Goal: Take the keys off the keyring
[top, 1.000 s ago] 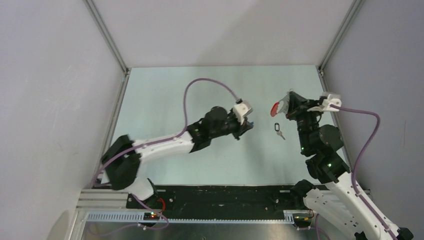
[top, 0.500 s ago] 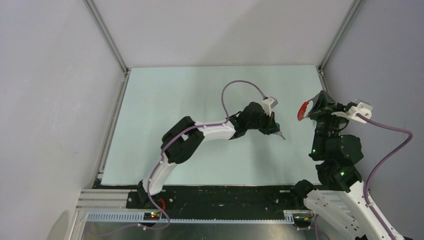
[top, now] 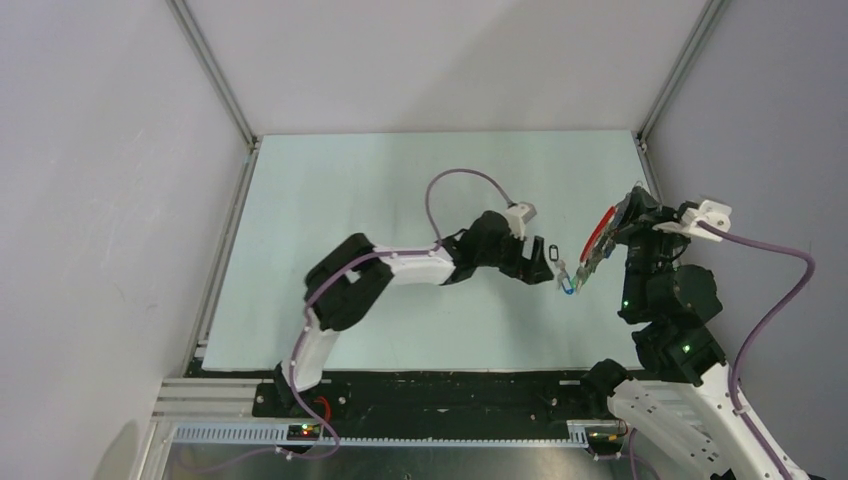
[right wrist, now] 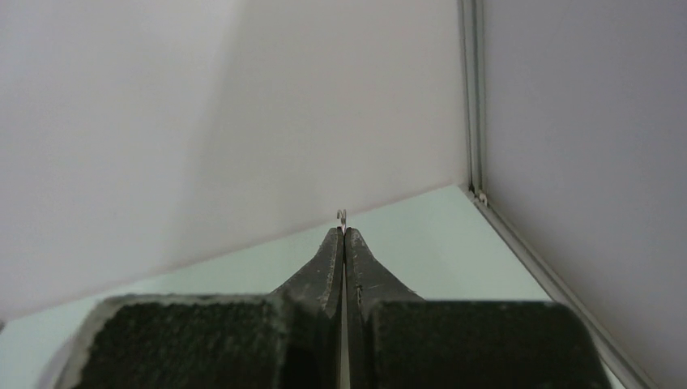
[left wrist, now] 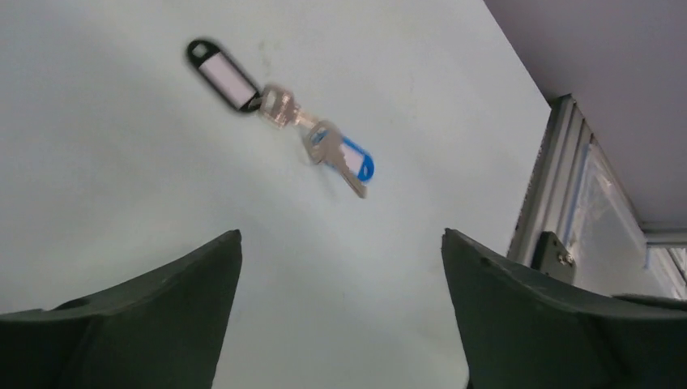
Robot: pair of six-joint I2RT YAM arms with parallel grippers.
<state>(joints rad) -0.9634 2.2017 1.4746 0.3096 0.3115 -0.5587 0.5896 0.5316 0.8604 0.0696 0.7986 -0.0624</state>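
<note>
One key with a blue tag [left wrist: 344,158] lies loose on the pale green table; the top view shows this blue-tagged key [top: 568,286] below the black tag. My left gripper [left wrist: 340,235] is open and empty just short of it, seen from above as the left gripper [top: 543,270]. Raised over the table's right side, my right gripper [right wrist: 343,231] is shut on the thin wire of the keyring [right wrist: 342,215]. The keyring's red loop [top: 600,232] hangs from the right gripper [top: 620,225], with more keys [top: 590,266] dangling under it.
A lone silver key [left wrist: 279,108] with a black oval tag [left wrist: 223,74] lies touching the blue-tagged key. The enclosure's metal frame post [left wrist: 559,211] and grey right wall stand close behind. The table [top: 400,190] stretches away to the left.
My left gripper has opened and let the blue-tagged key drop beside the black-tagged one, then drawn back slightly. The right gripper tilted, bringing the keyring's hanging keys lower and leftward.
</note>
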